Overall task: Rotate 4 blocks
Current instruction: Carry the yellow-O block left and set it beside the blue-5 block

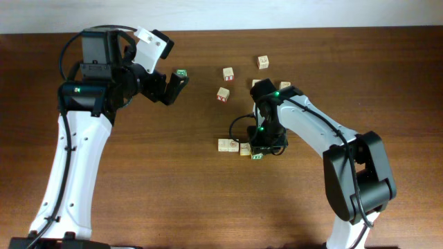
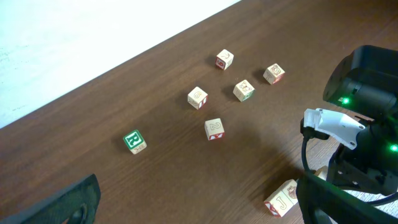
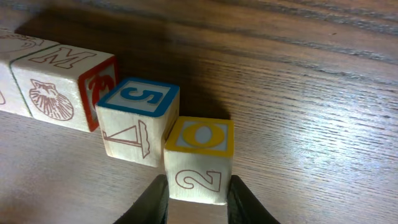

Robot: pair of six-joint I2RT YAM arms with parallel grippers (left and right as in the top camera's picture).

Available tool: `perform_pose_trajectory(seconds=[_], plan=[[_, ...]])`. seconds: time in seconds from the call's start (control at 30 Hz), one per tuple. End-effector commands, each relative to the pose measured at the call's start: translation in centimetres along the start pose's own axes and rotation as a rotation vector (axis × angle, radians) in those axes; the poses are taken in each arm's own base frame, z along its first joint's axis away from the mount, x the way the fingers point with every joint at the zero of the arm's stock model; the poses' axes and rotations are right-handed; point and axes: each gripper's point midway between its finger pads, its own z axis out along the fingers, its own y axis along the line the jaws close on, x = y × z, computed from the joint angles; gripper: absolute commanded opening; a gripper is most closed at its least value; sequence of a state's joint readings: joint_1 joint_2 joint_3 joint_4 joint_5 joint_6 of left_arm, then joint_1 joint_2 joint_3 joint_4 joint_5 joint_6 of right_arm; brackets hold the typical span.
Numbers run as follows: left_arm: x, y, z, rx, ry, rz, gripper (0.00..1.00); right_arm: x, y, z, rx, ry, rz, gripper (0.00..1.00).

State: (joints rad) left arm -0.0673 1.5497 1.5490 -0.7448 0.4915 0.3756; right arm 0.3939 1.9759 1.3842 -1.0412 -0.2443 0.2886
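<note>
Both jaws of the right gripper clamp the yellow-topped block; the left gripper gapes wide, empty.

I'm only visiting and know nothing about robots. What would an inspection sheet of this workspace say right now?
Surface: brown wooden table, no spills seen.
Job's things: four blocks in a row: yellow O block, blue 5 block, red M block, and a fourth block cut off by the frame.
Clutter: six loose blocks farther back, one a green R block.
Tools: left tool open, holding nothing; right tool closed on the yellow O block's sides.
Cables: black cable looping beside the right arm.
Surroundings: white area beyond the table's far edge; nothing else seen.
</note>
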Motion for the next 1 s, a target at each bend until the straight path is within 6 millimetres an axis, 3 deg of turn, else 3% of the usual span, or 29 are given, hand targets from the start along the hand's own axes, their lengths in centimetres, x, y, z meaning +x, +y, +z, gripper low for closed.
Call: perform_pose_trajectory(seconds=[0.0, 0.53, 0.73, 0.97], plan=[[-0.8, -0.1, -0.2, 0.01, -0.02, 0.017, 0.99, 0.2, 0.4, 0.5, -0.015, 0.012, 0.004, 0.26], [-0.8, -0.1, -0.2, 0.01, -0.02, 0.017, 0.99, -0.8, 2.2, 0.8, -0.032, -0.044, -0.019, 0.27], [-0.8, -0.1, -0.2, 0.01, -0.02, 0.017, 0.99, -0.7, 2.1, 0.8, -0.029, -0.038, -0.018, 0.5], [-0.8, -0.1, -0.2, 0.01, -0.02, 0.017, 0.99, -0.9, 2.5, -0.7, -0.031, -0.044, -0.028, 0.51]])
